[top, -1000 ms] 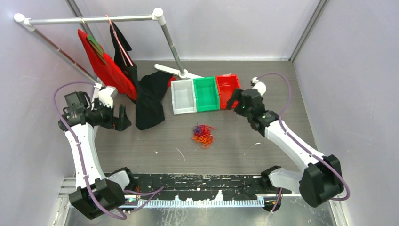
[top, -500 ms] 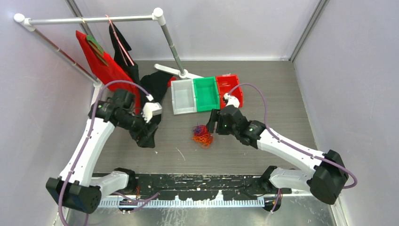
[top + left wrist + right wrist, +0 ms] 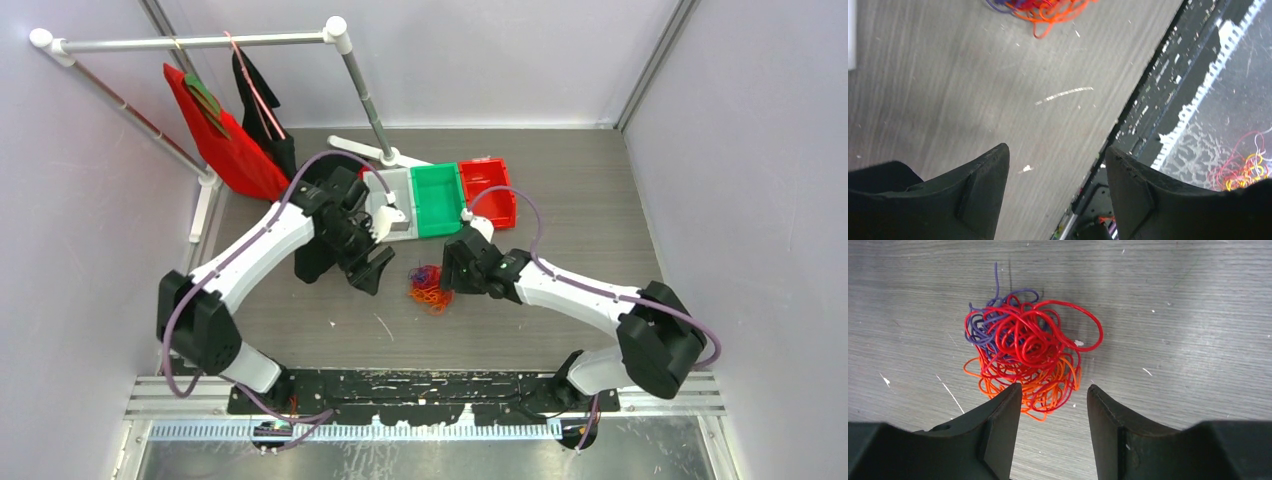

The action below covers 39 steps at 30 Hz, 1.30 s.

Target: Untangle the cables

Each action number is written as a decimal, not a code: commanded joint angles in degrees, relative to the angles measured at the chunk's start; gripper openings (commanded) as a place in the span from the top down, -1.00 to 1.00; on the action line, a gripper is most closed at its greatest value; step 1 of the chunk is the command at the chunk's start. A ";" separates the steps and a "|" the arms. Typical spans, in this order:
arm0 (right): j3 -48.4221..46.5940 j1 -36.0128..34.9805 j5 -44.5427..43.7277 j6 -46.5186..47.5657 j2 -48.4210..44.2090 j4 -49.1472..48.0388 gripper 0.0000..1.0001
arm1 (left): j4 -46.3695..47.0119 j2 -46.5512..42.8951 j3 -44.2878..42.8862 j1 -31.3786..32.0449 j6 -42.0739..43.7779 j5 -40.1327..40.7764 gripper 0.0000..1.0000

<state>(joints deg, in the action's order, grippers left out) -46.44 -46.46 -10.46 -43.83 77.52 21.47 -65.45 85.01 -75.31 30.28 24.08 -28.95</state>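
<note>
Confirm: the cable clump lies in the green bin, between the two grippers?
No. The top view shows the clump on the table, in front of the green bin. It does lie between the left gripper and right gripper.

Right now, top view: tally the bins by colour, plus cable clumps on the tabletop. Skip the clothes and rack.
White bin: 1
Green bin: 1
Red bin: 1
Cable clump (red, orange and purple strands tangled together): 1
Total: 4
</note>
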 commanded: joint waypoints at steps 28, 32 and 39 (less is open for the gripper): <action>-2.68 9.16 4.25 -9.07 3.00 -7.55 0.85 | 16.69 19.29 -8.74 4.80 -7.62 -7.84 0.01; -2.07 9.22 6.30 -12.45 3.78 -9.57 0.06 | 16.77 19.78 -9.24 5.47 -8.16 -8.00 0.06; -1.62 9.22 7.37 -19.06 7.23 -12.31 0.03 | 17.07 18.85 -8.09 5.66 -8.49 -7.46 0.09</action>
<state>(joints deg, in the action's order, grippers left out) -47.66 -37.23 -3.97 -57.76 83.20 12.86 -49.89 104.68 -82.59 35.64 16.32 -34.81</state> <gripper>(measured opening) 0.512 0.459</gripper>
